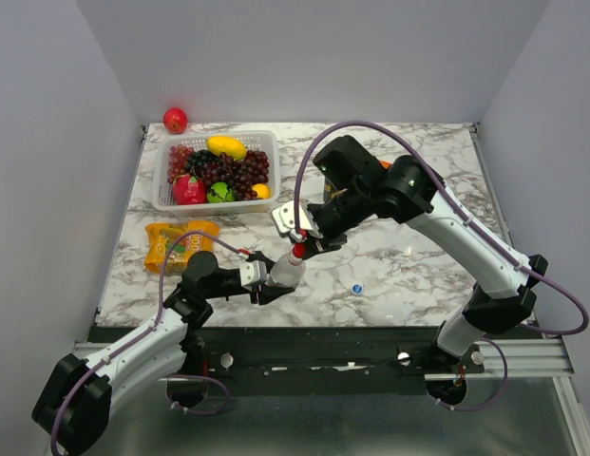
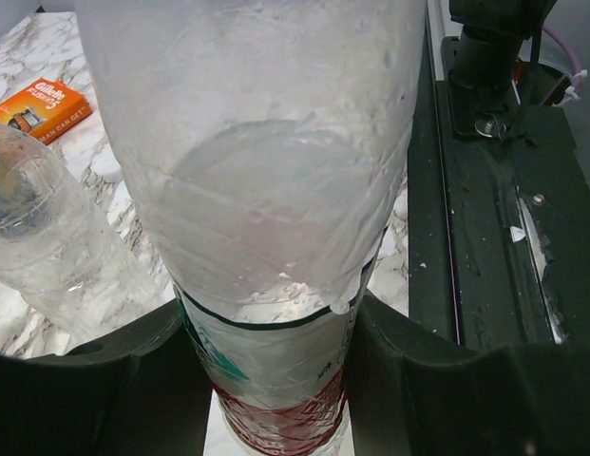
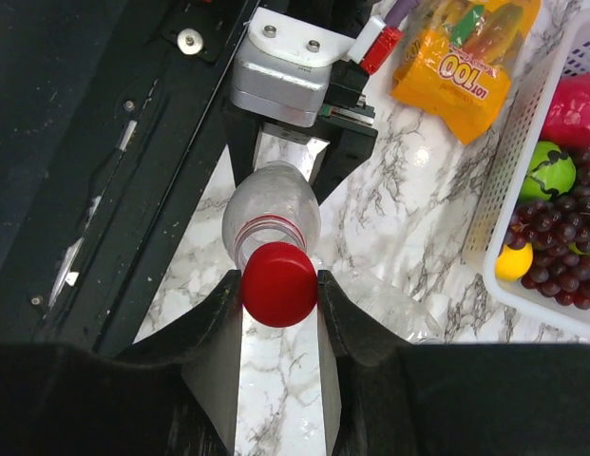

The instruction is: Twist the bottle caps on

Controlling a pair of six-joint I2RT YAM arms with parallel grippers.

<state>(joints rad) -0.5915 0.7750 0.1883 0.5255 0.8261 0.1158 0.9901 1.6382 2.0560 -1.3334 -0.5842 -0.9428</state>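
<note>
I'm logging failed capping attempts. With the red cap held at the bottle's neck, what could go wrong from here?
1. The red cap in the right gripper looks offset from the neck of the labelled bottle, so it may cross-thread.
2. The left gripper clamps crinkly clear plastic, so the bottle could slip and spin with the cap.

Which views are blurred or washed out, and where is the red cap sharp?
Left wrist: the labelled bottle crowds the lens, milky and out of focus, though the orange box behind reads clearly. Right wrist: red cap crisp, foreground dark. Top external: even light, sharp, soft shadows on the table.
</note>
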